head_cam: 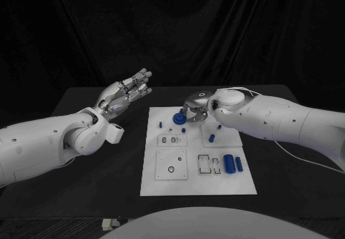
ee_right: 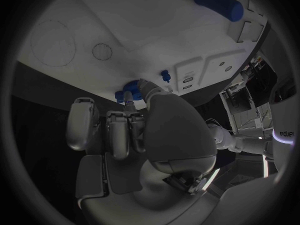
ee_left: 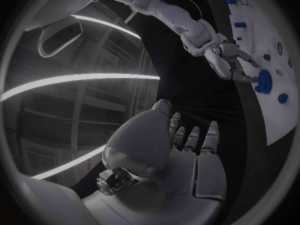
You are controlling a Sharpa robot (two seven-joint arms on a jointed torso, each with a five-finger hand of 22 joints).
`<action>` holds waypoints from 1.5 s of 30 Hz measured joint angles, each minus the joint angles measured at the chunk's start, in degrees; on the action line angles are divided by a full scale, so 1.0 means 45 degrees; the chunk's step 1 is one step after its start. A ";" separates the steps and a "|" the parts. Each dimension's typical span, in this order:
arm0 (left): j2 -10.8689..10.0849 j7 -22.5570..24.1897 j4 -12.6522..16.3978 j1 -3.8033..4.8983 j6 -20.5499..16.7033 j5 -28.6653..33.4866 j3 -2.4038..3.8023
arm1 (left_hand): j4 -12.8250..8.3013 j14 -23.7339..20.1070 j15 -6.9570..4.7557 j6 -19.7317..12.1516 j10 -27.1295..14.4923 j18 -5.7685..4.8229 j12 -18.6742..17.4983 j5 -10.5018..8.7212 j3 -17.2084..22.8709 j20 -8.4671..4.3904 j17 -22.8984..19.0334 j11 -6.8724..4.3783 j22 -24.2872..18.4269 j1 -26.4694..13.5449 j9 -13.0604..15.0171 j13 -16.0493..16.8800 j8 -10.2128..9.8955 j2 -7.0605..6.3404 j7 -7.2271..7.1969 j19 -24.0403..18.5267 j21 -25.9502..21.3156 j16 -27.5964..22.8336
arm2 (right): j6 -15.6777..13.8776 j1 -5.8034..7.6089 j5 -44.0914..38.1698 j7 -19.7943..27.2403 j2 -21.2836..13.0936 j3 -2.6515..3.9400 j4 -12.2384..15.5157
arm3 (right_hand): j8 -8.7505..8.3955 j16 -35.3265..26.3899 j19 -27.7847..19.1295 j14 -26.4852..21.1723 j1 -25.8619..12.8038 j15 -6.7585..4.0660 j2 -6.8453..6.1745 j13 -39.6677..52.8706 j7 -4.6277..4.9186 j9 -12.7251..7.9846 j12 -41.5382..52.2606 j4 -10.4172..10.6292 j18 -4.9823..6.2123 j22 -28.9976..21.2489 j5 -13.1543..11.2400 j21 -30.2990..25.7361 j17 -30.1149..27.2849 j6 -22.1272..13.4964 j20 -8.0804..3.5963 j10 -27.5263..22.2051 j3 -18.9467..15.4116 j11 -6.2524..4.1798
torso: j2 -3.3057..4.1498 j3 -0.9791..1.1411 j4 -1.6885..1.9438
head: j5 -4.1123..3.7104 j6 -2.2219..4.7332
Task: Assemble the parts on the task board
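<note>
Silver and idle, my left hand (head_cam: 128, 90) hovers above the black tabletop (head_cam: 126, 126) beside the task board (head_cam: 198, 185), fingers apart, holding nothing. My right hand (head_cam: 194, 108) is over the board's far end, fingers pinching a round blue part (head_cam: 177, 118). I judge I'm seating it; next, let go of it and draw the hand back.

black table (head_cam: 287, 164), dark curtain (head_cam: 216, 40) behind
</note>
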 measured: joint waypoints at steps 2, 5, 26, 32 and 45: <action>-0.0007 0.0000 0.0000 0.0000 0.0004 0.0000 0.0000 | 0.0000 0.0000 0.0000 0.0000 0.0000 0.0001 0.0000 0.0000 0.0000 0.0000 0.0000 0.0000 0.0000 0.0000 0.0000 0.0000 0.0000 0.0000 0.0000 0.0000 0.0000 0.0000 | -0.0020 0.0000 0.0000 0.0000 -0.0077 0.0012 0.0047 | 0.0148 0.0000 0.0004 0.0000 0.0000 0.0000 0.0000 0.0000 -0.0016 0.0096 0.0000 -0.0035 0.0000 -0.0001 -0.0035 0.0000 0.0000 0.0290 0.0004 0.0000 -0.0035 0.0000 | 0.0000 0.0000 0.0002 | 0.0007 0.0000; -0.0013 0.0000 -0.0001 -0.0002 0.0007 0.0000 0.0000 | -0.0035 0.0000 0.0000 0.0047 -0.0048 0.0001 0.0000 -0.0001 0.0034 0.0000 0.0000 0.0047 0.0000 0.0000 0.0000 0.0000 0.0000 0.0000 0.0047 0.0000 0.0000 0.0000 | -0.0046 0.0000 0.0001 0.0001 -0.0196 0.0010 0.0118 | 0.0358 0.0000 0.0045 0.0000 0.0000 0.0000 0.0000 0.0000 -0.0091 0.0286 0.0000 -0.0087 -0.0001 -0.0001 -0.0051 0.0000 0.0000 0.0661 0.0045 0.0000 -0.0088 0.0000 | 0.0000 0.0000 0.0004 | 0.0009 0.0000; -0.0106 0.0001 -0.0013 -0.0012 0.0014 -0.0001 0.0000 | -0.0034 0.0000 0.0000 0.0046 -0.0048 0.0000 0.0000 -0.0004 0.0034 -0.0001 0.0000 0.0046 0.0000 0.0000 -0.0002 0.0000 0.0000 0.0000 0.0046 -0.0001 0.0000 0.0000 | -0.1602 0.0412 -0.0003 0.0041 -0.2154 -0.0015 0.1568 | 0.0026 0.0000 0.0654 0.0000 -0.0352 -0.0001 -0.0083 0.0000 -0.0178 0.0465 0.0000 0.0450 -0.0003 -0.0004 -0.1412 0.0696 -0.0002 -0.1011 -0.0052 0.0030 -0.0581 -0.0031 | -0.0006 0.0000 -0.0005 | 0.0071 0.0000; -0.0097 0.0000 -0.0035 -0.0020 0.0015 -0.0001 0.0000 | -0.0071 0.0000 0.0000 0.0138 -0.0002 0.0000 0.0000 -0.0004 0.0070 -0.0001 0.0000 0.0092 0.0000 0.0000 0.0011 0.0000 0.0000 0.0000 0.0047 -0.0001 0.0000 0.0000 | -0.2887 0.0799 -0.0003 0.0043 -0.3307 -0.0001 0.2410 | -0.0151 0.0000 0.0757 0.0015 -0.0618 -0.0111 -0.0356 -0.0001 -0.0253 0.0150 0.0000 0.1110 -0.0052 -0.0005 -0.2208 0.1919 -0.0003 -0.1196 -0.0119 0.0027 -0.0859 -0.0101 | -0.0015 0.0000 -0.0011 | 0.0026 0.0000; -0.0124 -0.0016 -0.0036 -0.0037 0.0018 -0.0002 -0.0001 | -0.0071 0.0000 0.0000 0.0138 -0.0002 0.0000 0.0000 -0.0004 0.0069 -0.0001 0.0010 0.0092 0.0000 0.0000 0.0011 0.0000 0.0000 0.0000 0.0047 -0.0001 0.0000 0.0000 | -0.5031 0.0811 0.0566 0.0288 -0.5101 -0.0003 0.3261 | 0.0035 0.0000 0.0754 0.0024 -0.1258 -0.0301 -0.1157 0.0009 -0.0387 -0.0053 -0.0001 0.1298 -0.0406 -0.0005 -0.2551 0.3109 -0.0004 -0.0546 -0.0300 0.0029 -0.1228 -0.0164 | -0.0026 0.0000 -0.0018 | 0.0011 0.0000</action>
